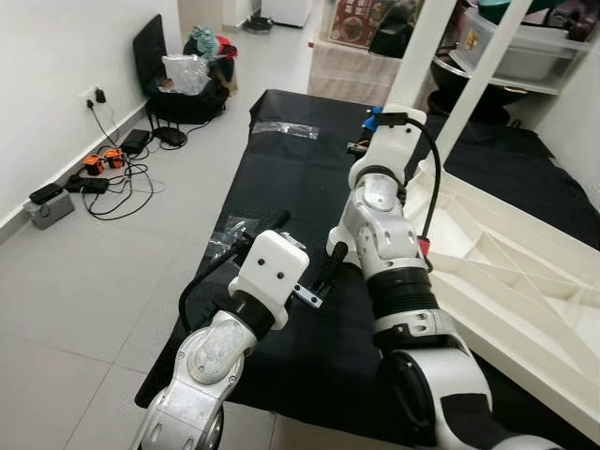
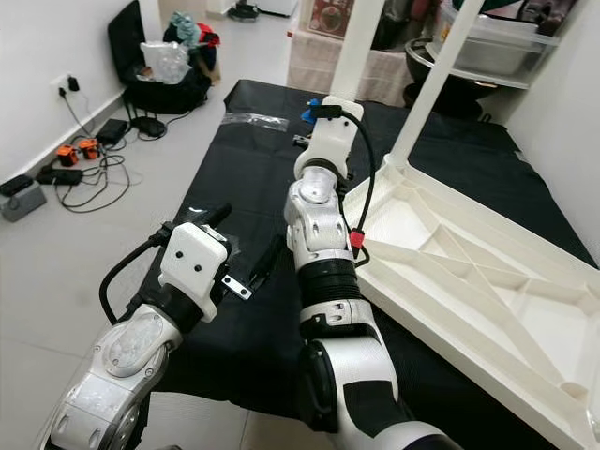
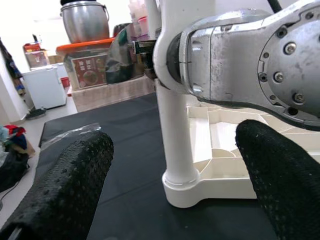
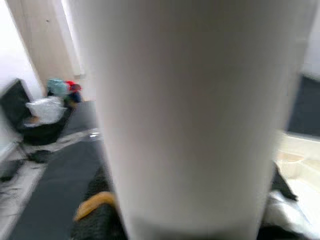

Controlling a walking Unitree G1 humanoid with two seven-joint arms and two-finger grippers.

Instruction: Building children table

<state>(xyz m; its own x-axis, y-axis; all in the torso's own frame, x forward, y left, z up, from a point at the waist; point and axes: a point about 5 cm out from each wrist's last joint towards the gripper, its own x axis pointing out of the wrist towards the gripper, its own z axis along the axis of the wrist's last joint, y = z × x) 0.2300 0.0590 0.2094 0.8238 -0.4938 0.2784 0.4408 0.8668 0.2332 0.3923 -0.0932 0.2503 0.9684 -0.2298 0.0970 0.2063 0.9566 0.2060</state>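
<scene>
The white children's table (image 1: 506, 272) lies upside down on a black mat (image 1: 281, 178), with two white legs (image 1: 424, 47) (image 1: 487, 66) standing up from it. My right arm reaches forward to the nearer leg (image 4: 200, 110). My right gripper (image 4: 190, 215) is shut on that leg, a black finger (image 4: 95, 220) on either side of it. My left gripper (image 3: 175, 140) hovers low over the mat, left of the table. It is open wide with nothing in it, and it faces the base of the leg (image 3: 182, 190) and my right arm (image 3: 240, 55).
Clear plastic bags lie on the mat (image 1: 284, 129) (image 1: 230, 234). Cables and plugs (image 1: 103, 173) trail on the tiled floor by the left wall, with a black bag (image 1: 178, 89) further back. A shelf with a plastic bin (image 1: 534, 52) stands behind the table.
</scene>
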